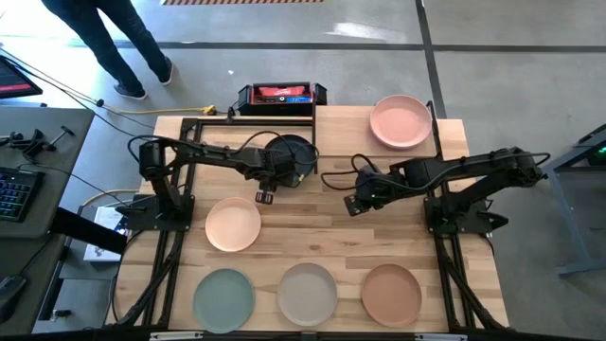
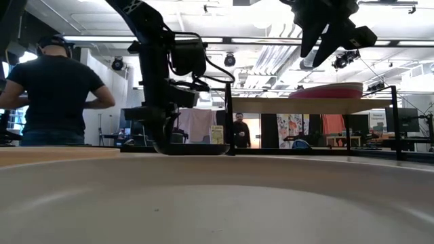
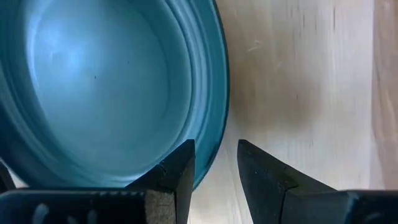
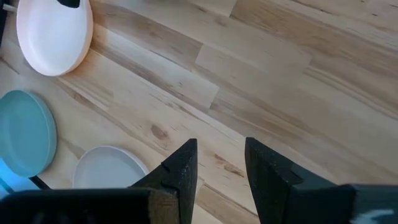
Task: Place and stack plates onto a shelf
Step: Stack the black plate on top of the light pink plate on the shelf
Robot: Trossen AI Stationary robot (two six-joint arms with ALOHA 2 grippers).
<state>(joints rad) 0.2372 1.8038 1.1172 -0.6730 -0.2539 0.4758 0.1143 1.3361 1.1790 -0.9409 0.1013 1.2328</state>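
Near counter edge: sage green plate (image 1: 224, 299), beige-grey plate (image 1: 307, 293), tan brown plate (image 1: 391, 294), all flat, rims up, not yet shelved; round, so no long axis. Peach plate (image 1: 233, 224) nearer shelf (image 1: 417, 144). Left claw (image 1: 266, 197) released by charcoal plate (image 1: 292, 156); right claw (image 1: 353, 205) released, empty. Pink plate (image 1: 401, 121) on shelf, w/ more under it in low view.

Plank table (image 1: 322, 227), plates, shelf (image 1: 417, 118) holding pink plate (image 1: 401, 121)
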